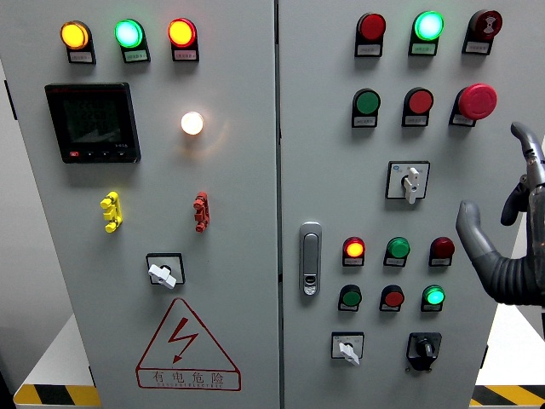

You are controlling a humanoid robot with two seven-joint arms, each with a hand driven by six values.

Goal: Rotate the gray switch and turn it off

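Observation:
Three rotary switches with pale grey knobs sit on the grey cabinet. One [410,181] is on the right door at mid height, its knob pointing down. Another [347,349] is low on the right door, pointing down-right. The third [162,273] is on the left door, its knob turned toward the lower right. My right hand [498,196] hovers at the right edge, open, with the thumb [471,228] and fingers [524,141] spread. It holds nothing and is apart from the nearest switch, a short way to its right. The left hand does not show.
A black rotary switch [423,348] sits beside the lower grey one. A red mushroom button [477,100] is just above my hand. Rows of lit and unlit buttons, a door latch [311,258], a meter display [92,122], and yellow and red levers cover the panel.

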